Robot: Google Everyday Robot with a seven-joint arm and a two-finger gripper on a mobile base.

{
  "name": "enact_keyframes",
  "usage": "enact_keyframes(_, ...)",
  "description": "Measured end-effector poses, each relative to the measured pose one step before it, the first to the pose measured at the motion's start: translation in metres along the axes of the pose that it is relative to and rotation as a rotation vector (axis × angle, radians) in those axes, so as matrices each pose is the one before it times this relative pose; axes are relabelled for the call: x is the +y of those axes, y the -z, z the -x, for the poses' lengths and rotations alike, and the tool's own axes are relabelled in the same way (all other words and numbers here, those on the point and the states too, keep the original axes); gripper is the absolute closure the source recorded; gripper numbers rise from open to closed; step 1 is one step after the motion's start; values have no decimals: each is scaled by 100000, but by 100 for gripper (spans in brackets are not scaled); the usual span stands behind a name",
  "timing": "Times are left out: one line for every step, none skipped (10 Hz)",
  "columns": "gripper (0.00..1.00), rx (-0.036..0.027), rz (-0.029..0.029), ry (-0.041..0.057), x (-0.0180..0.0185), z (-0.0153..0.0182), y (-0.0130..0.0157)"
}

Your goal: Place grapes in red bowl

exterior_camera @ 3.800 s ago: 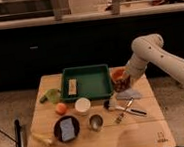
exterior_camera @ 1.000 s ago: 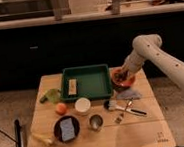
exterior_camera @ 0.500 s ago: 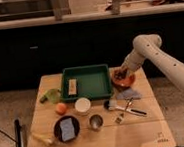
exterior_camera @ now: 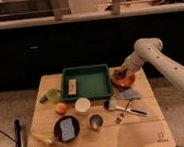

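Observation:
The red bowl (exterior_camera: 127, 81) stands on the wooden table just right of the green tray. My gripper (exterior_camera: 119, 74) is above the bowl's left rim, with the white arm reaching in from the right. A dark reddish-purple lump, the grapes (exterior_camera: 118, 77), shows right under the gripper, inside the bowl's left part. I cannot tell whether the gripper still touches the grapes.
A green tray (exterior_camera: 87, 91) holds a small tan item. In front are a white cup (exterior_camera: 82, 106), an orange fruit (exterior_camera: 61, 108), a metal cup (exterior_camera: 96, 122) and a dark plate (exterior_camera: 57, 130) with a blue sponge. A blue cloth (exterior_camera: 129, 93) and utensils (exterior_camera: 126, 109) lie near the bowl.
The gripper has stayed at the red bowl, shifting mostly toward the back. Nothing else on the table has moved.

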Motion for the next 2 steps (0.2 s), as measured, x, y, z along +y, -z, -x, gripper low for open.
enact_keyframes(100, 1607, -1341, -1410, 92, -283, 47)
enact_keyframes(100, 1273, -748, -1408, 124, -217, -106)
